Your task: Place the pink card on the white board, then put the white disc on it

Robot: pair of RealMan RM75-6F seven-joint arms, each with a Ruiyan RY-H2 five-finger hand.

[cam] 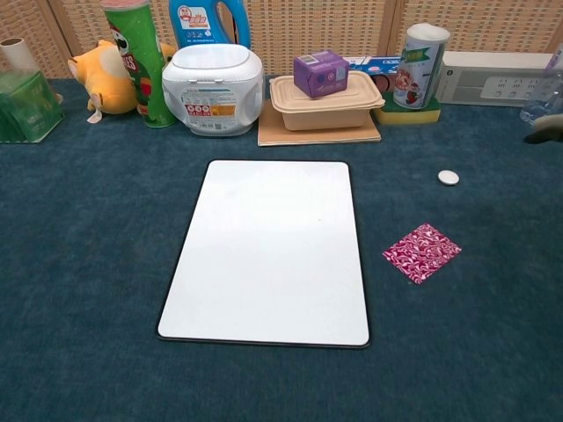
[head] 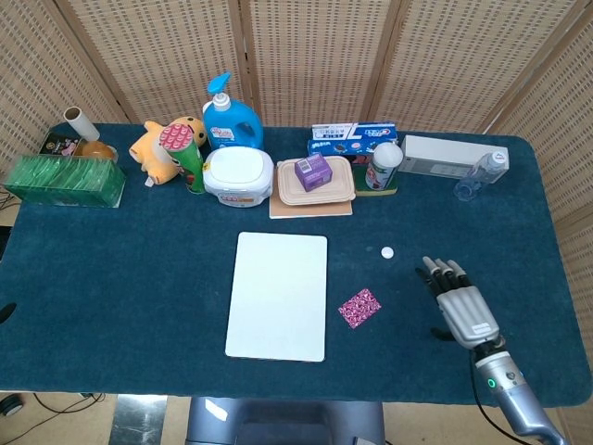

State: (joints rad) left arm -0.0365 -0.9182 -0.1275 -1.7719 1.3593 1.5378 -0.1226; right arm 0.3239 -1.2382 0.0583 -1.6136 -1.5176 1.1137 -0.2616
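The white board lies flat in the middle of the blue table. To its right the pink patterned card rests on the cloth, turned like a diamond. Further back and to the right lies the small white disc. My right hand is to the right of the card, fingers straight and apart, holding nothing; in the chest view only a fingertip shows at the right edge. Of my left hand only a dark tip shows at the left edge.
Along the back stand a green box, plush toy, chips can, blue bottle, white tub, beige lunchbox with a purple box, a cup, a white box and a plastic bottle.
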